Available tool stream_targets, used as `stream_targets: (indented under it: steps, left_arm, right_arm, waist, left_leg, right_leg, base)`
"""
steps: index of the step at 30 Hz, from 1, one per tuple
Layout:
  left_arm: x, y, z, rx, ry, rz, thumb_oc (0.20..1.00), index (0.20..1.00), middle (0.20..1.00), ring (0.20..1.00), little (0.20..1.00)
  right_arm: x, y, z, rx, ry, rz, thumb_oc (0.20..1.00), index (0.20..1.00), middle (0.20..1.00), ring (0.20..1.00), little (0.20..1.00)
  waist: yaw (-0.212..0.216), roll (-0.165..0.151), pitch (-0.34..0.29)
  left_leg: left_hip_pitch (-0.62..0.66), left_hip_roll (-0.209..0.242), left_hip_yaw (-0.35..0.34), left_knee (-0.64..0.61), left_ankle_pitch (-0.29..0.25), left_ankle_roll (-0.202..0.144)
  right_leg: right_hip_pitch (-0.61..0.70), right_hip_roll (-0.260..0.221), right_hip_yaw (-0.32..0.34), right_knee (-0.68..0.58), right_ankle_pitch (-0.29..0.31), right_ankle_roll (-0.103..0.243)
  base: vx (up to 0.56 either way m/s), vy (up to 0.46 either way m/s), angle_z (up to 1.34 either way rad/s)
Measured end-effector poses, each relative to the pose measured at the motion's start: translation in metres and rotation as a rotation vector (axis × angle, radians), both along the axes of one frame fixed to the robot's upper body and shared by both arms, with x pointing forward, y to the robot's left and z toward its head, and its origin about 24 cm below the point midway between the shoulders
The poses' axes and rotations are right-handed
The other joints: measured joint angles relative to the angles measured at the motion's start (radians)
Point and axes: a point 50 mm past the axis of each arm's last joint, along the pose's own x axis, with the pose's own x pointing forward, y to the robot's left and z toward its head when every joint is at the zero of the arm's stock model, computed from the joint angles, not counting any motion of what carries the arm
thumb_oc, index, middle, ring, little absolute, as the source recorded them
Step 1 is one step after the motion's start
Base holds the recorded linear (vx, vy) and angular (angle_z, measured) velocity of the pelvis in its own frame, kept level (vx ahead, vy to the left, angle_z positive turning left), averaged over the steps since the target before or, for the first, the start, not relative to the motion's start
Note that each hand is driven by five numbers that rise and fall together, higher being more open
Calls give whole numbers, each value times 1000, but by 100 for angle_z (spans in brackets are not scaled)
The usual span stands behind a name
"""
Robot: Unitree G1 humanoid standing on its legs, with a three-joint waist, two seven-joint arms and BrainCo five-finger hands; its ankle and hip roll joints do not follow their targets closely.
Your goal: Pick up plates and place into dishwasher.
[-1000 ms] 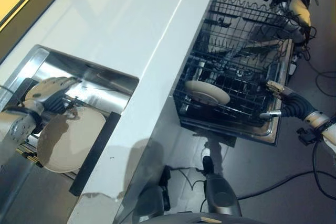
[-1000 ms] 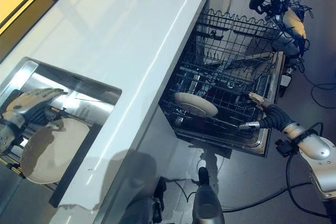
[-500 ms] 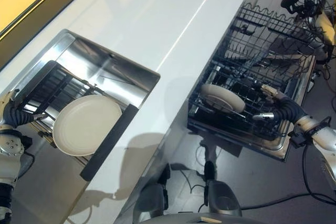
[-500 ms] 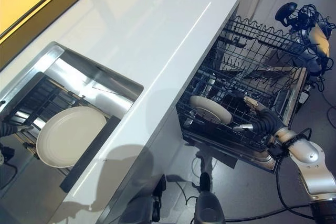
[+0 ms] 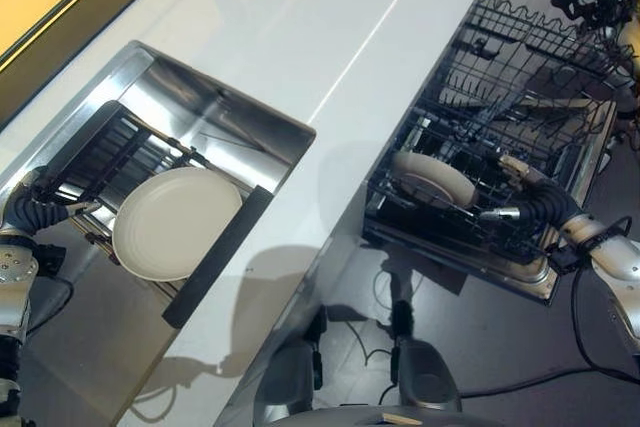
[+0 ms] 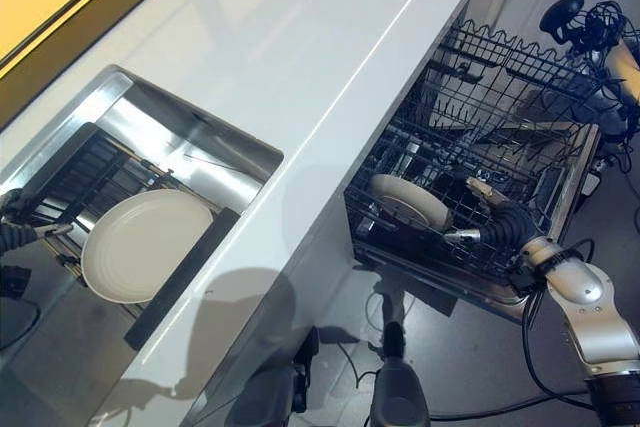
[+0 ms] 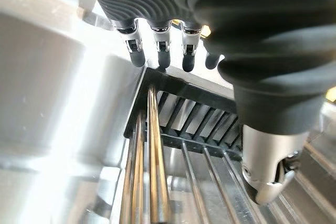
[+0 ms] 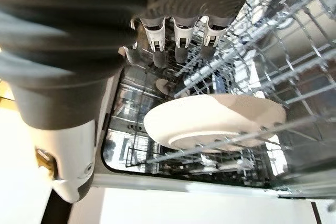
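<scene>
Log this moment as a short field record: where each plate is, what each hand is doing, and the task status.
plate in sink: cream plate lying on the dark rack in the steel sink
plate in dishwasher: second cream plate resting in the pulled-out wire basket
left hand: at the sink's edge beside the rack, fingers straight, holding nothing
right hand: by the basket, near the loaded plate, fingers relaxed, empty
task status: one plate loaded, one not yet picked up
</scene>
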Motion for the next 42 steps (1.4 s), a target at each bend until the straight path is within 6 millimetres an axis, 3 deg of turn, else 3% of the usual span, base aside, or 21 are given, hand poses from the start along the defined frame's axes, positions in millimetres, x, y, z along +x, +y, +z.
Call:
stream_targets:
  steps: [10, 15, 21, 27, 37, 42]
  left_arm:
    - [8, 0, 13, 62, 3, -33, 1000, 1000, 1000, 1000, 1000]
    - [10, -1, 20, 383, 83, -20, 1000, 1000, 1000, 1000, 1000]
    - [10, -11, 56, 656, -102, 79, 1000, 1000, 1000, 1000, 1000]
    - [15, -43, 88, 770, -345, 41, 1000, 1000, 1000, 1000, 1000]
    - [10, -51, 105, 961, -527, 79, 1000, 1000, 1000, 1000, 1000]
    - [12, -63, 108, 956, -540, -10, 1000, 1000, 1000, 1000, 1000]
  right_arm:
    - [1, 2, -1, -6, 0, 2, 1000, 1000, 1000, 1000, 1000]
    - [3, 1, 3, -3, -7, 5, 1000, 1000, 1000, 1000, 1000]
    - [3, 2, 3, 27, -15, 5, 1000, 1000, 1000, 1000, 1000]
    - [6, 7, 6, 54, -41, 16, 1000, 1000, 1000, 1000, 1000]
    - [6, 8, 5, 57, -43, 16, 1000, 1000, 1000, 1000, 1000]
    - [6, 8, 4, 62, -41, 17, 1000, 1000, 1000, 1000, 1000]
  waist:
    - [0, -6, 5]
    - [-3, -23, 18]
    - [2, -74, 73]
    - [-2, -77, 88]
    - [-3, -70, 92]
    - [-3, -66, 92]
  left_leg:
    - [-57, -12, 1, 20, 6, 8]
    - [-70, -13, 2, 27, 7, 9]
    - [-90, -12, 3, 31, 8, 9]
    - [-87, -12, 0, 17, 12, 9]
    - [-67, -10, 1, 18, 11, 9]
    - [-69, -10, 1, 16, 11, 9]
  right_leg:
    - [-60, -11, 5, 25, 2, 10]
    - [-74, -11, 8, 30, 5, 11]
    - [-97, -12, 12, 41, 9, 5]
    - [-94, -11, 5, 33, 9, 4]
    - [-72, -10, 5, 26, 9, 4]
    - [-74, -10, 5, 26, 9, 4]
  base:
    - [0, 0, 0]
    - [-3, -5, -1]
    - [-3, -44, -1]
    - [0, 0, 0]
    - [0, 0, 0]
    - [0, 0, 0]
